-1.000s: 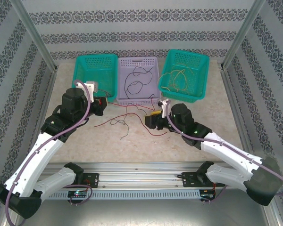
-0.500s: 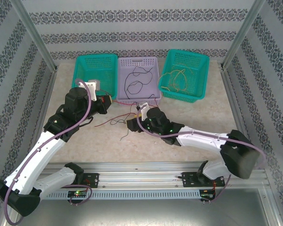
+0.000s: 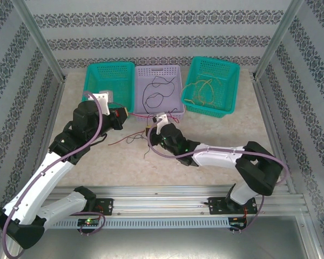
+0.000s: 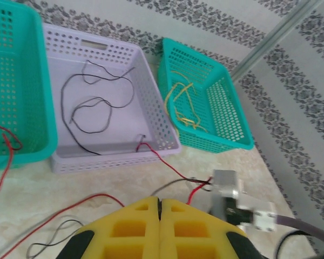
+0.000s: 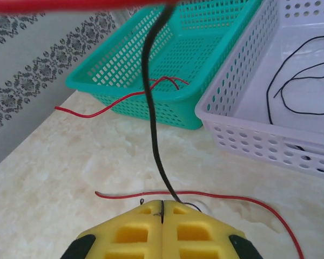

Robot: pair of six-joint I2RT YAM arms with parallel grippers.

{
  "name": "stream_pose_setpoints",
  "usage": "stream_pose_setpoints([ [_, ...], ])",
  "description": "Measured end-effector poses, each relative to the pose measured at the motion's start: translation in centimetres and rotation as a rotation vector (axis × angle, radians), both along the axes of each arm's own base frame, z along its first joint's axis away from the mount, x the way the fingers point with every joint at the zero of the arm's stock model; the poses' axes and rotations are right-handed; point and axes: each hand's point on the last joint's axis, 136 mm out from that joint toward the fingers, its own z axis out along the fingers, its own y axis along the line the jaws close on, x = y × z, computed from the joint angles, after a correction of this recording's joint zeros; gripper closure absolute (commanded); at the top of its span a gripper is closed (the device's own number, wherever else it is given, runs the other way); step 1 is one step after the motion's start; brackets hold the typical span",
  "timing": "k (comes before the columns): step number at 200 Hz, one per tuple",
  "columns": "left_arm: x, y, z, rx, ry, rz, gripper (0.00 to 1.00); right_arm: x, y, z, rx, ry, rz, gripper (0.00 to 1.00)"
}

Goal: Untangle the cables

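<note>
The left arm [image 3: 47, 174] and right arm [image 3: 218, 157] have glossy white shells between bulky black joint housings [image 3: 85, 116], and a purple-grey cable [image 3: 101, 120] runs along each. The left fingers [image 4: 127, 232] and right fingers [image 5: 127, 237] are yellow foam blocks with rectangular recesses. A small green light [image 3: 187, 143] glows on the right arm.

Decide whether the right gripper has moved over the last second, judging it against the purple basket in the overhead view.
Yes. The right gripper has shifted left along the purple basket's near wall, from its right corner toward its left half.
</note>
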Motion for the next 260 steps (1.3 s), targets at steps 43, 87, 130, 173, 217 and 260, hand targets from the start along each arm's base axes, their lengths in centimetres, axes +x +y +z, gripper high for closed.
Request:
stream_pose_setpoints([
  [43,0.0,1.9,2.6,0.065,-0.074,0.069,1.00,-2.9,-4.6,3.0,0.055,-0.052,-0.022,1.00],
  [87,-0.2,1.9,3.6,0.060,-0.090,0.067,1.00,-4.8,-6.3,4.1,0.076,-0.071,0.013,0.70],
  [130,0.3,0.6,2.5,0.008,-0.039,0.028,1.00,-5.3,-3.8,0.3,0.019,0.006,0.086,0.58],
  [173,0.3,-0.5,2.8,-0.061,-0.022,-0.001,1.00,-4.6,0.1,-1.7,-0.006,0.018,0.109,0.54],
  [217,0.4,-1.0,2.5,-0.106,-0.010,-0.014,1.00,-2.0,2.0,-2.0,0.017,-0.034,0.033,0.51],
  [260,0.4,-1.3,2.0,-0.120,0.001,-0.023,1.00,-0.2,2.0,-1.4,0.041,-0.106,-0.049,0.81],
])
